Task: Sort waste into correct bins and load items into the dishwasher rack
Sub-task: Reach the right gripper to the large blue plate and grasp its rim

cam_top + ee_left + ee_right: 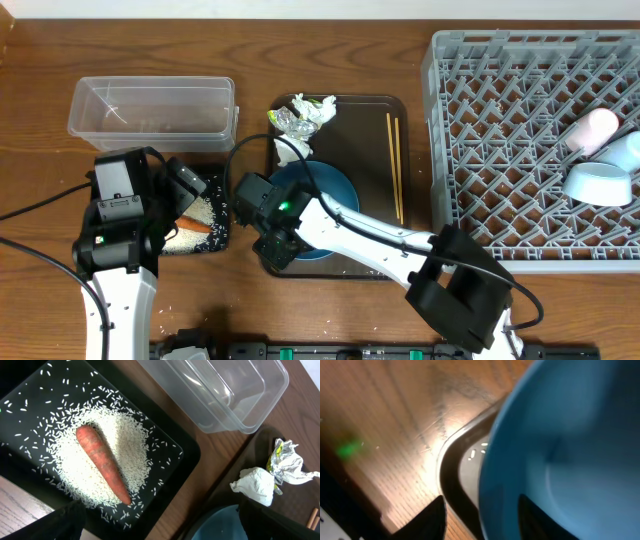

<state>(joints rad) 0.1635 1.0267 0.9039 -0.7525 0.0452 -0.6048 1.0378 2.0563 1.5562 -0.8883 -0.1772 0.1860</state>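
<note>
The dark-blue dish [325, 195] lies on the dark-brown serving tray [345, 110], and my right gripper [275, 245] is at its near-left rim. In the right wrist view the gripper [482, 517] is open, with one finger outside the dish [560, 435] and one inside. My left gripper [185, 190] is open and empty above the black tray [222, 240]. That tray [172, 452] holds rice [127, 442] and an orange carrot [102, 462]. A crumpled tissue [257, 485] and the silvery-green wrapper [287, 457] lie on the serving tray's far end. Chopsticks [395, 180] lie at its right.
The clear tub [150, 105] stands behind the black tray and looks empty in the left wrist view [225, 390]. The grey rack [500, 150] fills the right side and holds a pale cup [597, 127], a light-blue cup [625, 150] and a light-blue bowl [598, 183]. A few rice grains [477, 451] lie on the serving tray.
</note>
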